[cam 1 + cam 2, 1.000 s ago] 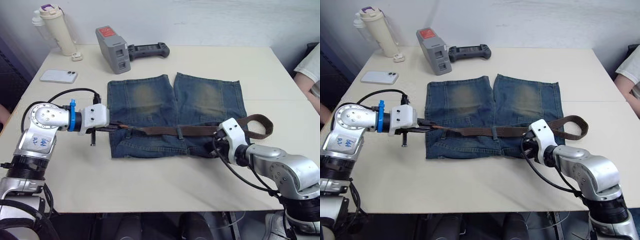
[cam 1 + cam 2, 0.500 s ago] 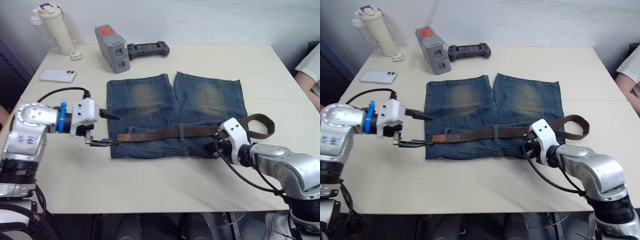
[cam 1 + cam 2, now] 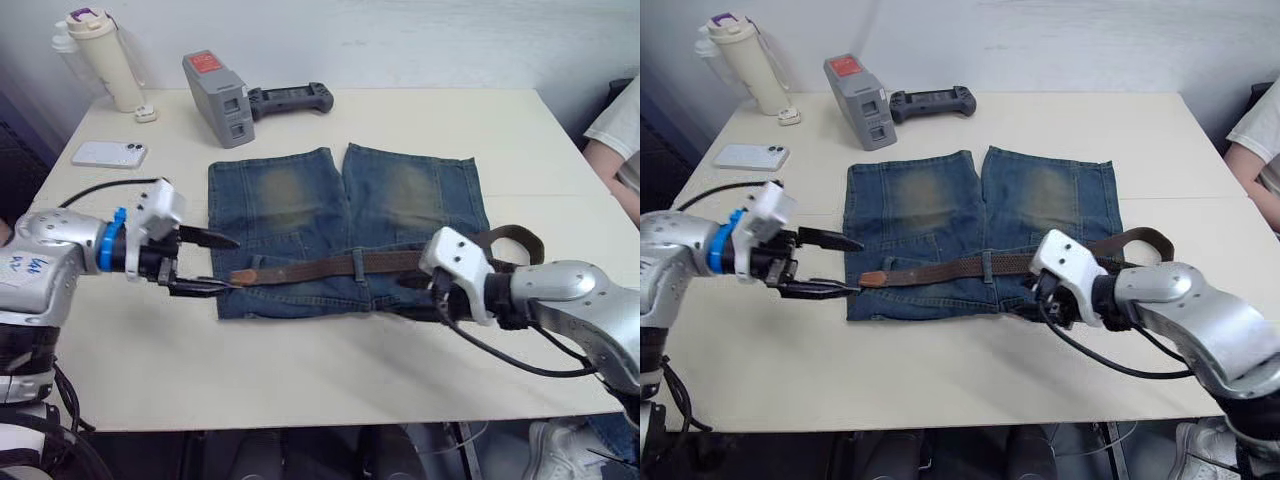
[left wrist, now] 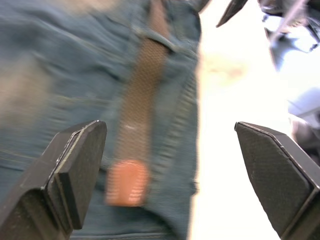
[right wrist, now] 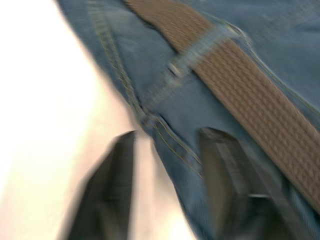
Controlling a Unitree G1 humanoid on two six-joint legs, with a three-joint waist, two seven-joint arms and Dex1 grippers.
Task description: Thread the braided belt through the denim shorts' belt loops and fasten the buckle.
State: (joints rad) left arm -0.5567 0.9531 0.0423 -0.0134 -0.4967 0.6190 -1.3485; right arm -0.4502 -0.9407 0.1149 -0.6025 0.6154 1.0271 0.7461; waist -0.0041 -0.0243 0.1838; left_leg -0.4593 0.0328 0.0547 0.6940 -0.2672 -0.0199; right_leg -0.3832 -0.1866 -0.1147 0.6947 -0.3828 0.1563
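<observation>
Two black-fingered grippers flank the faded blue denim shorts (image 3: 340, 225) lying flat on the cream table (image 3: 300, 370). One long brown braided belt (image 3: 330, 267) lies along the waistband, under a central denim belt loop (image 3: 358, 264). The left gripper (image 3: 205, 263) hangs spread wide by the belt's lighter tip, holding nothing. The right gripper (image 5: 170, 185) is parted over the waistband edge, empty.

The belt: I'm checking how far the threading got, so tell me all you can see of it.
The belt is a narrow brown braided strap with a smooth tan tip. It lies flat along the waistband of the shorts, passing under a loop near the middle. Its tip rests free on the denim, just ahead of the open left gripper, untouched. At the robot's right, past the right gripper, the strap curls back in a bend beyond the shorts' edge. The buckle isn't clear.
</observation>
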